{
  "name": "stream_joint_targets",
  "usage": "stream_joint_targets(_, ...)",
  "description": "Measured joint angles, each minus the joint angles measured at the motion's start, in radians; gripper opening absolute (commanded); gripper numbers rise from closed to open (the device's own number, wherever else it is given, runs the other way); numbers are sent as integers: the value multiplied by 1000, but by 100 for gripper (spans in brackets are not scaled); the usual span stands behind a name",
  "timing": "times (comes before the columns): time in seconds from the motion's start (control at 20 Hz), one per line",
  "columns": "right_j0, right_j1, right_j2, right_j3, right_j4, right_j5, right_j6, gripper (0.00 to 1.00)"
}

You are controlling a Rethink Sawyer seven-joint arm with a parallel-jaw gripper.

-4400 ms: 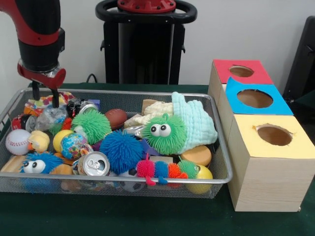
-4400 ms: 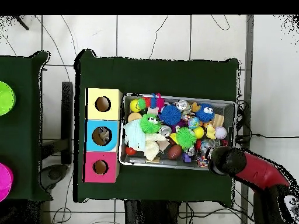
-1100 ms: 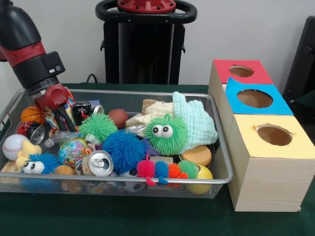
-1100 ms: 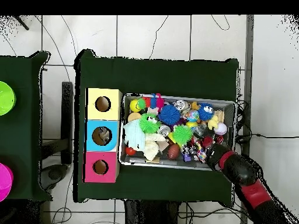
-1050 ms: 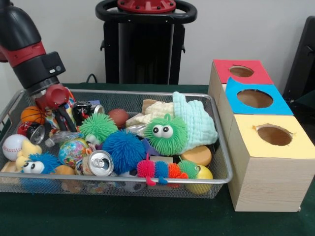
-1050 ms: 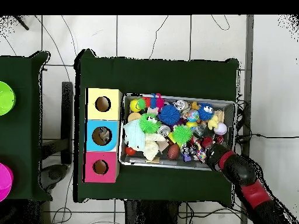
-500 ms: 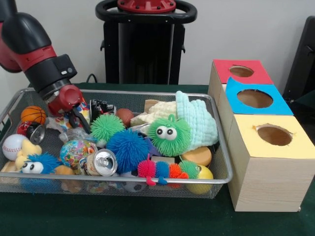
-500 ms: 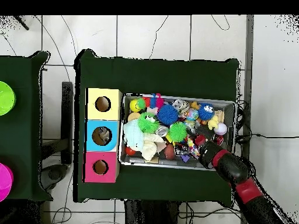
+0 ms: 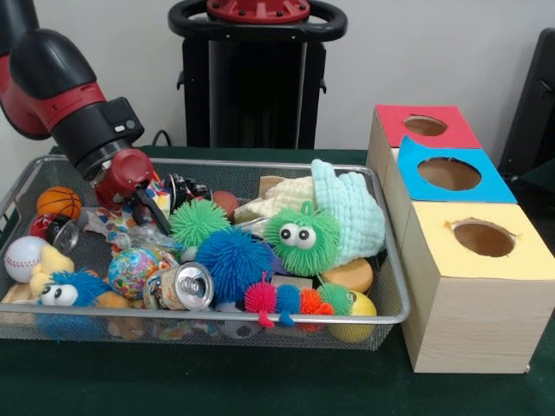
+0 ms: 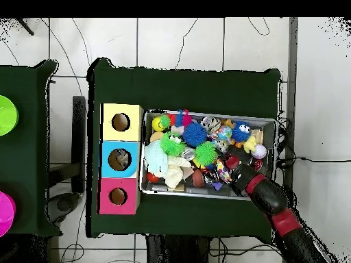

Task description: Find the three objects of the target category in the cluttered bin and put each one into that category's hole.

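Observation:
The bin (image 9: 217,319), a wide silver wire-mesh basket, is packed with toys and also shows in the overhead view (image 10: 269,122). My gripper (image 9: 151,217) hangs tilted from the red and black arm and is dug in among the toys at the bin's back left. It is beside a small green fuzzy ball (image 9: 197,223) and above crumpled clear plastic. In the overhead view the gripper (image 10: 230,169) is at the bin's lower middle right. The hole (image 9: 449,173) is in the blue top of the middle box, away from the gripper, and also shows in the overhead view (image 10: 119,159).
The bin holds a green fuzzy ball with eyes (image 9: 301,238), a blue fuzzy ball (image 9: 232,260), a drink can (image 9: 184,286), a baseball (image 9: 24,258), a small basketball (image 9: 57,202) and a mint cloth (image 9: 351,212). Red-topped (image 9: 425,126) and yellow-topped (image 9: 482,238) boxes flank the blue one.
The arm has tilted and swept its gripper rightward in the front view through the bin's back left. The small green ball, blue ball and can have been pushed right.

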Motion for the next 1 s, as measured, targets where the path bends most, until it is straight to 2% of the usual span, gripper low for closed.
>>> stream_joint_targets(0.15,-7,10,6,0,-10,0,0,100)
stream_joint_targets(0.2,-7,8,6,0,-21,-3,0,0)
stream_joint_targets(1.0,0,-21,7,11,-43,-3,0,0)
